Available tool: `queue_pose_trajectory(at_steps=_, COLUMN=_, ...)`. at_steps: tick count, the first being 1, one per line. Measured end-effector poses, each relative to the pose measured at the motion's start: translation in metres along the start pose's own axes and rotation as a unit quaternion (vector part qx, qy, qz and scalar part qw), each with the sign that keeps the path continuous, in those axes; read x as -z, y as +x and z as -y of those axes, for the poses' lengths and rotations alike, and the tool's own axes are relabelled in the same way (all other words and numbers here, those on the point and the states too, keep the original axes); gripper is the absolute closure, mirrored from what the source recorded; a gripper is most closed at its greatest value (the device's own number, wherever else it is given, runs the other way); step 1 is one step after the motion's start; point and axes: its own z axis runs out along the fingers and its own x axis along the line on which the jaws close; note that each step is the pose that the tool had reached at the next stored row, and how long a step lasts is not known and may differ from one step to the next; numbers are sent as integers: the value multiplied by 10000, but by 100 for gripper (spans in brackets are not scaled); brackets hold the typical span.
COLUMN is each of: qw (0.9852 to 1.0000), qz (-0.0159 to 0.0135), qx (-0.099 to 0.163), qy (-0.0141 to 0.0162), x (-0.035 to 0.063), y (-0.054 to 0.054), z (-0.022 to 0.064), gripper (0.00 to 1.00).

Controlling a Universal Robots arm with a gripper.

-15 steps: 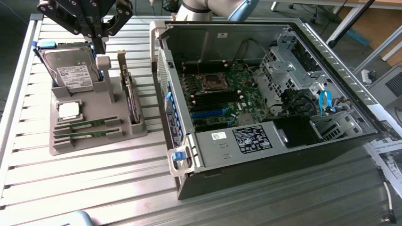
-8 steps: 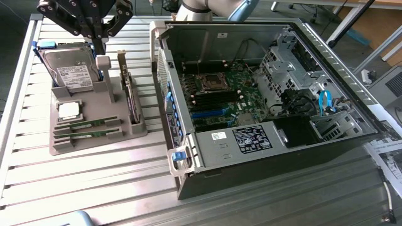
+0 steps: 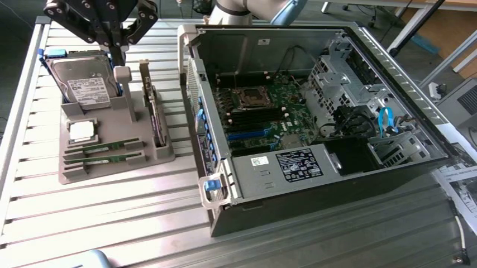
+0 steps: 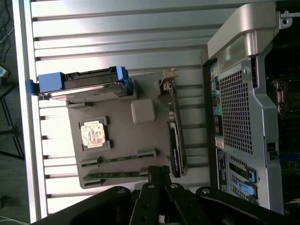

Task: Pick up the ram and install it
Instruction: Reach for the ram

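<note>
Ribbed aluminium bench (image 3: pixel 111 212), slats running across, bright glare on near part. Dark floor (image 3: pixel 9 44) beyond bench edge at exterior view's left. Far right: wooden board (image 3: pixel 447 33), slanted black stand leg (image 3: pixel 416 27).

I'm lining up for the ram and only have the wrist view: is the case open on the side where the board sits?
Observer: Yes. The computer case has its side panel off, and the motherboard is exposed.
Operator: Are the memory slots free?
Observer: The long black slots beside the processor socket look empty.
Operator: Are my fingers down at the tray?
Observer: No. The gripper hangs clear above the tray, fingers shut, apart from the ram sticks.
</note>
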Motion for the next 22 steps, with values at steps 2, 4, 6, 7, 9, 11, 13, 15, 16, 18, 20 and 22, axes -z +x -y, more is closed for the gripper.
queue_pose_trajectory(at_steps=2, qw=10000, qz=0, qx=0, qy=0, x=0, y=0, z=5, gripper=89)
queue_pose_trajectory(at_steps=4, qw=10000, qz=0, qx=0, qy=0, x=0, y=-1, z=11, gripper=89)
queue_pose_trajectory(at_steps=6, qw=10000, qz=0, qx=0, qy=0, x=1, y=-1, z=17, gripper=89)
queue_pose_trajectory(at_steps=7, qw=10000, qz=0, qx=0, qy=0, x=1, y=-2, z=20, gripper=89)
queue_pose_trajectory(at_steps=9, qw=10000, qz=0, qx=0, qy=0, x=1, y=-2, z=26, gripper=89)
queue_pose_trajectory(at_steps=11, qw=10000, qz=0, qx=0, qy=0, x=1, y=-2, z=31, gripper=89)
queue_pose_trajectory(at_steps=13, qw=10000, qz=0, qx=0, qy=0, x=1, y=-3, z=37, gripper=89)
queue_pose_trajectory(at_steps=15, qw=10000, qz=0, qx=0, qy=0, x=2, y=-3, z=44, gripper=89)
queue_pose_trajectory(at_steps=16, qw=10000, qz=0, qx=0, qy=0, x=2, y=-4, z=47, gripper=89)
queue_pose_trajectory(at_steps=18, qw=10000, qz=0, qx=0, qy=0, x=2, y=-4, z=54, gripper=89)
queue_pose_trajectory(at_steps=20, qw=10000, qz=0, qx=0, qy=0, x=2, y=-5, z=62, gripper=89)
queue_pose_trajectory(at_steps=22, qw=10000, qz=0, qx=0, qy=0, x=3, y=-5, z=72, gripper=89)
